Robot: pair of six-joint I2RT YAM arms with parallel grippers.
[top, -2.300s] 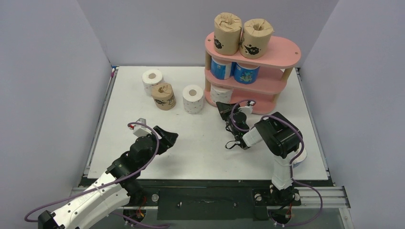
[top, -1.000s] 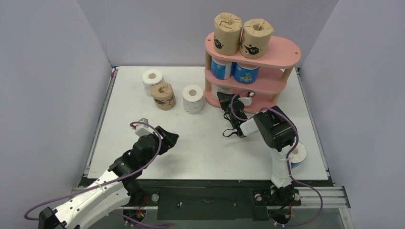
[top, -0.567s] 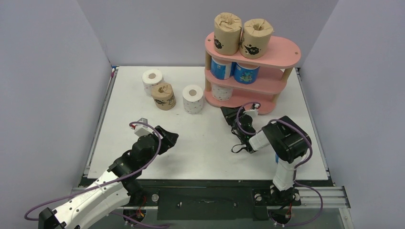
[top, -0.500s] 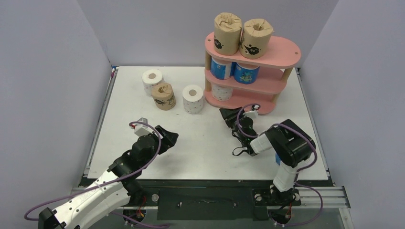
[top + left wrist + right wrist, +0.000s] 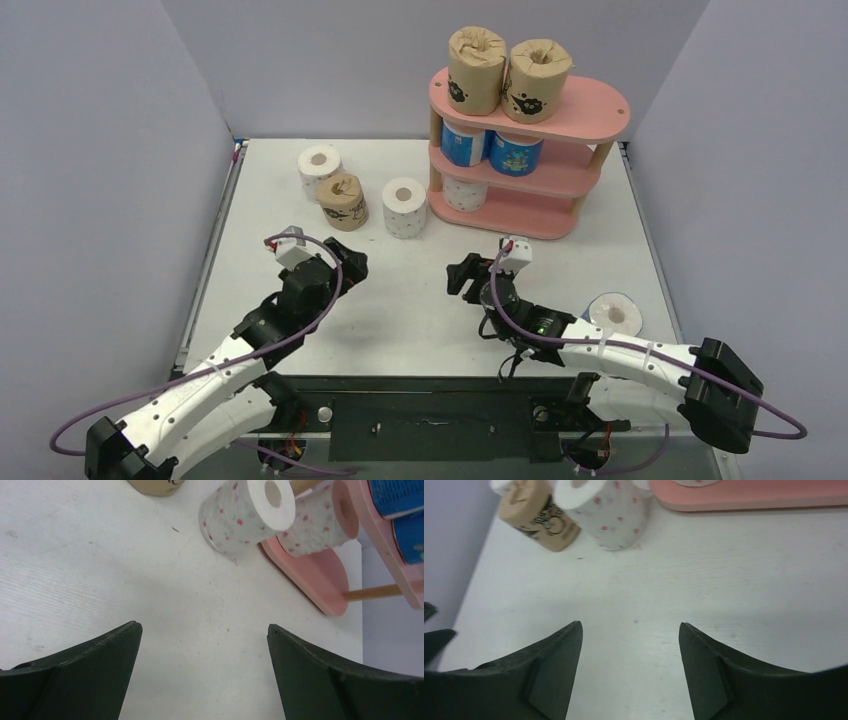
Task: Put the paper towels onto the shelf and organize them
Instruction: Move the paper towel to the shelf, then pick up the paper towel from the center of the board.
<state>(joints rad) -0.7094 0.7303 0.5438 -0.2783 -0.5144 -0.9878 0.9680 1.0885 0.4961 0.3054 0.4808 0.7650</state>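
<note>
Left fingers (image 5: pixel 90 670) and right fingers (image 5: pixel 544 670) are spread, empty, above the table (image 5: pixel 400 325). The pink shelf (image 5: pixel 590 105) at one o'clock holds five paper towels (image 5: pixel 476 65). Three rolls (image 5: pixel 343 200) stand at eleven o'clock, a blue roll (image 5: pixel 612 315) at four.

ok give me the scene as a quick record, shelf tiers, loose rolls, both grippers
top tier of shelf: two brown rolls
middle tier: two blue rolls
bottom tier: one white dotted roll
loose on table: far white roll, loose brown roll, near white roll, loose blue roll
left gripper: open, empty
right gripper: open, empty
</note>
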